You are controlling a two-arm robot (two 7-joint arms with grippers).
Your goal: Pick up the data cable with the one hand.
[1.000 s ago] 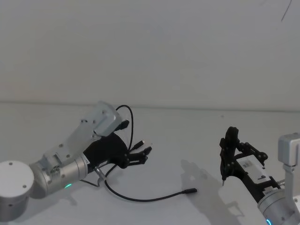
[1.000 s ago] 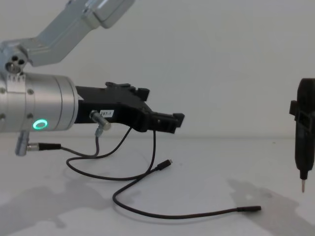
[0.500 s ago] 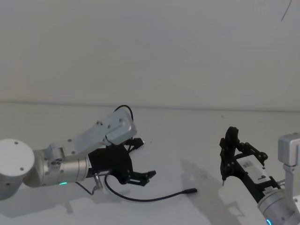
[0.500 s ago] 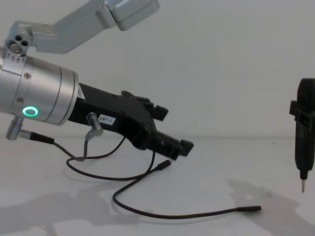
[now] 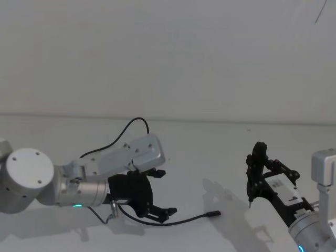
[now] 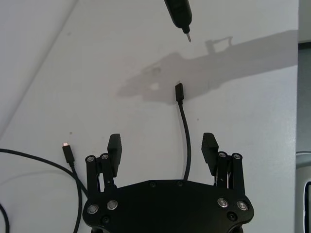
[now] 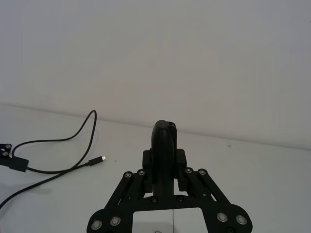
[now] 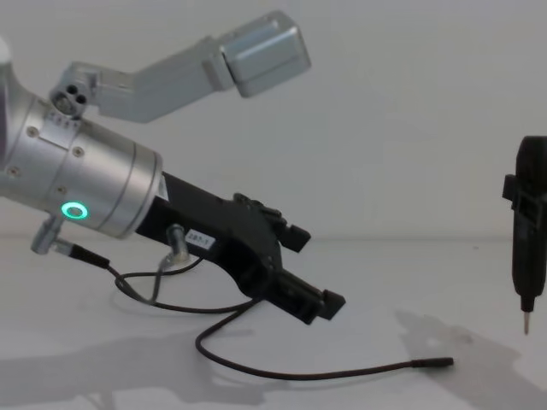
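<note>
Now the left end effector [image 8: 329,305], a black angular two-finger claw with a small white label on a fat silver cylinder ringed in green light, tilts down toward the plain white counter [image 5: 220,157], its fingers spread wide and gripping nothing. The long, thin black data cable [image 8: 342,374] lies loose on the counter directly beneath this end effector. In the left wrist view a straight stretch of it runs through the gap between the two fingers, touching neither. Its slim stiff plug [image 6: 179,92] lies well ahead of the fingertips, and its small flat plug [image 6: 66,151] lies just outside one finger. From the chest view the fingertips hang just above the cable. Well to the right of the left end effector, the narrow black upright electric screwdriver with a thin metal tip is held by the parked right end effector, closed around it.
</note>
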